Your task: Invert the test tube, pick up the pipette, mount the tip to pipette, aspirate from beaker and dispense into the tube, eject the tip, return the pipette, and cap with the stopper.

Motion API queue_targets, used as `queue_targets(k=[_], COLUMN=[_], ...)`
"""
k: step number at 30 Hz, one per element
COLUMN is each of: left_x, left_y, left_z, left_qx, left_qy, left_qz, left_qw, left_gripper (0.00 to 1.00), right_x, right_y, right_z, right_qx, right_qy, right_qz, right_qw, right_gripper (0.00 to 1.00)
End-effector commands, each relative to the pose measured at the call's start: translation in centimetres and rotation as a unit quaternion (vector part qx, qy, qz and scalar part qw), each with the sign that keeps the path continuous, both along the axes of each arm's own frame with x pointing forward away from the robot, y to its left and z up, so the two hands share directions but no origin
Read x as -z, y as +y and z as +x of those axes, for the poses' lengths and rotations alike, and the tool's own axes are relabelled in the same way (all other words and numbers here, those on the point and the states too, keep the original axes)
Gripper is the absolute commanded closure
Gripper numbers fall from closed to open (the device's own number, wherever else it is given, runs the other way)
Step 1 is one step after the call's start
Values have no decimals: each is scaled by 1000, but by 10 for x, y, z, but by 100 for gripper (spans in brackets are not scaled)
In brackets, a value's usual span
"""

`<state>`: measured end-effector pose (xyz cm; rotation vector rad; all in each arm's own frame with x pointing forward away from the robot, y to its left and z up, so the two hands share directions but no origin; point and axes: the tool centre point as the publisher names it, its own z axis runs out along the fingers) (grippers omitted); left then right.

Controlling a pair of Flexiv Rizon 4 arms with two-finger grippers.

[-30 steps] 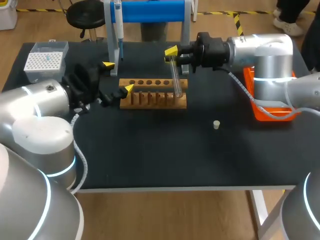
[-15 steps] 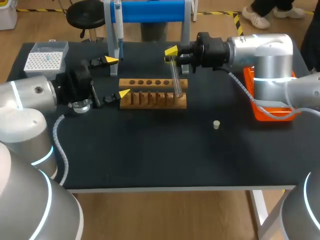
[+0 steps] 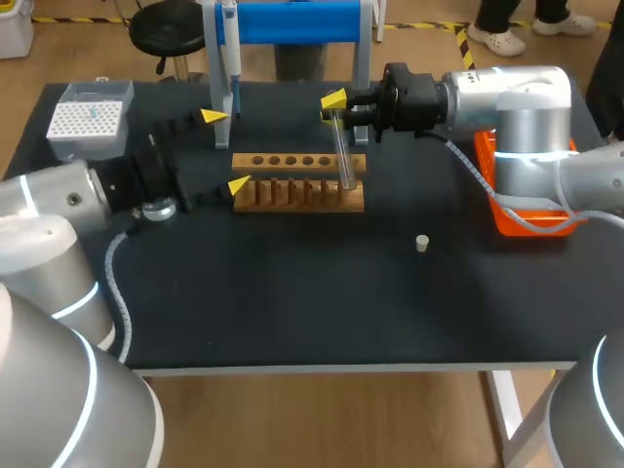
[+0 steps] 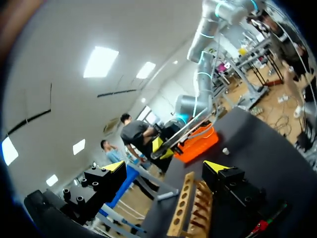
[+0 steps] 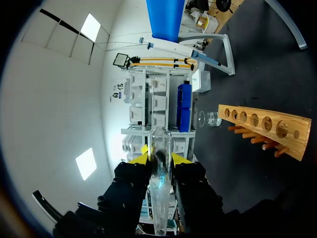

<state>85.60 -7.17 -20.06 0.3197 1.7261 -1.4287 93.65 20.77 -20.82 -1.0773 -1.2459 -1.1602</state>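
Our right tool (image 3: 336,109) sits at 12 o'clock over the matte black bench (image 3: 312,302). Its yellow-tipped fingers are drawn narrow, clamping a clear glass test tube (image 3: 342,151) from both sides. The tube hangs tilted, with its lower end at the right end of the slotted wooden rack (image 3: 298,182); we cannot tell whether it touches the wood. In the right wrist view the smooth, glossy tube (image 5: 159,188) runs straight out between the fingers of the right tool (image 5: 159,154). The rack (image 5: 267,124), with its row of round holes, lies to the right.

Our left tool (image 3: 223,149) is at 10 o'clock, just left of the rack. Its fingers are spread wide and hold nothing. The left wrist view shows the left tool (image 4: 165,166) gaping, with the rack (image 4: 183,208) between and ahead of its fingers.

The slim white-and-blue pipette (image 3: 231,58) hangs upright on the blue-topped stand (image 3: 292,21) at 12 o'clock. A white perforated tip box (image 3: 90,119) sits at 10 o'clock, and a small glass beaker (image 3: 156,207) is at 9 o'clock. The small cream stopper (image 3: 422,243) lies alone at 3 o'clock, and a bright orange plastic tray (image 3: 507,210) sits at the right edge.
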Motion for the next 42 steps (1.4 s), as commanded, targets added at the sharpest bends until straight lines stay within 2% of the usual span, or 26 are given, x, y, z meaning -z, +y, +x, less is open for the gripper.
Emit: queue_targets(k=[1,3,6,11,25,33,42], left_x=[4,4,3,0,-5,-3,-5], left_y=[-6,-10,-14,-19,-35,-52,-78], left_z=[3,6,9,9,1,-4,-14], left_qx=[33,48,61,70,74,94,137], left_qy=[-126,-141,-164,-200,-295,-325,-349], left_qz=[21,28,58,89,98,116,113], left_qw=[991,988,983,973,948,934,920], left_gripper=[0,0,0,0,0,0,0], right_x=[0,0,0,0,0,0,0], right_y=[-1,-1,-1,-1,-1,-1,-1], right_z=[1,1,1,1,1,1,1], right_qx=[-2,-2,-2,-2,-2,-2,-2], right_qy=[0,0,0,0,0,0,0], right_qz=[-1,-1,-1,-1,-1,-1,-1], right_qw=[1000,1000,1000,1000,1000,1000,1000], right_gripper=[100,100,100,100,100,100,100])
